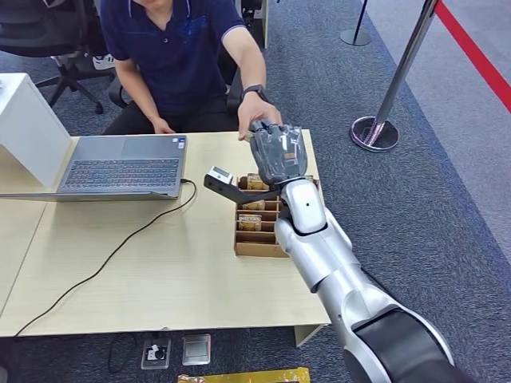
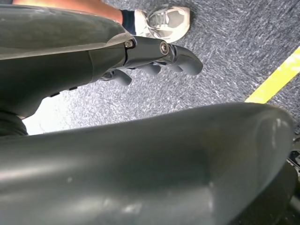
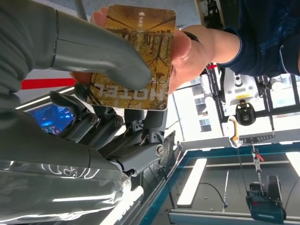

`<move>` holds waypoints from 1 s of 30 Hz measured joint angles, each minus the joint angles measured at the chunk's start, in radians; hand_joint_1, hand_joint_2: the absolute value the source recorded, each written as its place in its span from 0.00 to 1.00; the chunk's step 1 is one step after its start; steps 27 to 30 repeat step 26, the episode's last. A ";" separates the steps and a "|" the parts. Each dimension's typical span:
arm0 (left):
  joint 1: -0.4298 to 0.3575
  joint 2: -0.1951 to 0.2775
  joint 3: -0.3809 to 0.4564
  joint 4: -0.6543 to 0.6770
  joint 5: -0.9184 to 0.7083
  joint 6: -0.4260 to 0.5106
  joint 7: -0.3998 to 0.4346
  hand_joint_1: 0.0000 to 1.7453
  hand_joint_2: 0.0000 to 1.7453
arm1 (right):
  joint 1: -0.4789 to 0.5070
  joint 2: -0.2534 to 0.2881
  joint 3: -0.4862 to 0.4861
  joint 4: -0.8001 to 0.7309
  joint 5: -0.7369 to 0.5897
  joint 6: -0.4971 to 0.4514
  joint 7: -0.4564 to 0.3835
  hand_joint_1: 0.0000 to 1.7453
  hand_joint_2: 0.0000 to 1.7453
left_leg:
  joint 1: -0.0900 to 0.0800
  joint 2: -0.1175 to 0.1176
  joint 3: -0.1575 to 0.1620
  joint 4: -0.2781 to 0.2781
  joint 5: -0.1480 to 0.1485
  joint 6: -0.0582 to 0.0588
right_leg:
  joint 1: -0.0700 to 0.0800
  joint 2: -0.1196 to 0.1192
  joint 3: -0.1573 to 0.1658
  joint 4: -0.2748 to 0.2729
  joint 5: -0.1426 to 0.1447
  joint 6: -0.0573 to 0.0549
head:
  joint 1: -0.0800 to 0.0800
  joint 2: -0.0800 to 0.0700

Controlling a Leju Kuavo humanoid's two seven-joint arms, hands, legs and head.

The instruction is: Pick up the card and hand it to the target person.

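Note:
The card (image 3: 141, 51), a golden-brown hotel key card, is pinched between the thumb (image 3: 102, 51) and fingers of my right hand (image 1: 279, 154). That hand is raised over the table's far edge, above the card box. The seated person's hand (image 3: 187, 51) grips the card's other side, thumb on its face, and meets my hand at the table edge (image 1: 256, 112). In the head view my hand's back hides the card. My left hand (image 2: 159, 58) hangs over the carpet with fingers loosely extended and nothing in them.
A cardboard box (image 1: 259, 239) with more cards sits on the wooden table (image 1: 151, 263) under my right arm. An open laptop (image 1: 120, 163) with a black cable lies left, beside a white box (image 1: 27, 124). A stanchion base (image 1: 377, 132) stands on the carpet at right.

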 joint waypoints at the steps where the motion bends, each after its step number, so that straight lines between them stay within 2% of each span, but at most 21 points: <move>1: 0.000 0.000 -0.001 0.000 0.000 0.000 0.000 0.00 0.00 | 0.000 0.000 -0.002 0.003 0.000 0.000 0.002 0.02 1.00 | 0.000 0.000 0.000 0.000 0.000 0.000 | 0.000 0.000 0.000 0.000 0.000 0.000 | 0.000 0.000; 8: -0.001 0.000 -0.008 0.000 0.000 -0.004 0.002 0.00 0.00 | -0.001 0.000 -0.022 0.019 -0.015 0.000 -0.001 0.00 1.00 | 0.000 0.000 0.000 0.000 0.000 0.000 | 0.000 0.000 0.000 0.000 0.000 0.000 | 0.000 0.000; 10: -0.001 0.000 -0.008 0.000 0.000 -0.006 0.002 0.00 0.00 | 0.000 0.000 -0.038 0.018 -0.042 0.000 -0.024 0.00 1.00 | 0.000 0.000 0.000 0.000 0.000 0.000 | 0.000 0.000 0.000 0.000 0.000 0.000 | 0.000 0.000; 12: 0.001 0.000 -0.008 0.000 0.002 -0.007 0.002 0.00 0.00 | 0.012 -0.001 -0.064 -0.002 -0.106 -0.001 -0.082 0.00 1.00 | 0.000 0.000 0.000 0.000 0.000 0.000 | 0.000 0.000 0.000 0.000 0.000 0.000 | 0.000 0.000; 14: 0.004 0.000 -0.008 0.000 0.007 -0.005 0.000 0.00 0.00 | 0.035 -0.002 -0.096 -0.035 -0.227 -0.002 -0.177 0.00 1.00 | 0.000 0.000 0.000 0.000 0.000 0.000 | 0.000 0.000 0.000 0.000 0.000 0.000 | 0.000 0.000; 17: 0.013 0.000 -0.006 0.000 0.018 -0.001 -0.009 0.00 0.00 | 0.085 -0.017 -0.130 -0.088 -0.507 0.027 -0.333 0.00 1.00 | 0.000 0.000 0.000 0.000 0.000 0.000 | 0.000 0.000 -0.001 -0.001 0.000 0.000 | 0.000 0.000; 21: 0.031 0.000 0.002 0.000 0.032 -0.001 -0.015 0.00 0.00 | 0.226 -0.087 -0.140 -0.265 -0.968 0.233 -0.503 0.00 1.00 | 0.000 -0.002 -0.001 0.000 -0.001 0.001 | 0.000 -0.002 -0.001 -0.002 -0.001 0.001 | 0.000 0.000; 23: 0.040 0.001 0.006 0.000 0.035 -0.003 -0.014 0.00 0.00 | 0.318 -0.133 -0.150 -0.386 -1.122 0.324 -0.556 0.00 1.00 | 0.000 -0.002 -0.002 0.000 -0.001 0.001 | 0.000 -0.002 -0.001 -0.002 -0.001 0.001 | 0.002 0.000; 26: 0.046 0.001 0.011 0.000 0.042 -0.005 -0.012 0.00 0.00 | 0.420 -0.186 -0.172 -0.522 -1.260 0.415 -0.594 0.00 1.00 | 0.000 -0.002 -0.003 0.000 -0.002 0.001 | 0.000 -0.002 -0.002 -0.002 -0.001 0.001 | 0.002 0.000; 30: 0.046 0.001 0.011 0.000 0.042 -0.005 -0.012 0.00 0.00 | 0.420 -0.186 -0.172 -0.522 -1.260 0.415 -0.594 0.00 1.00 | 0.000 -0.002 -0.003 0.000 -0.002 0.001 | 0.000 -0.002 -0.002 -0.002 -0.001 0.001 | 0.002 0.000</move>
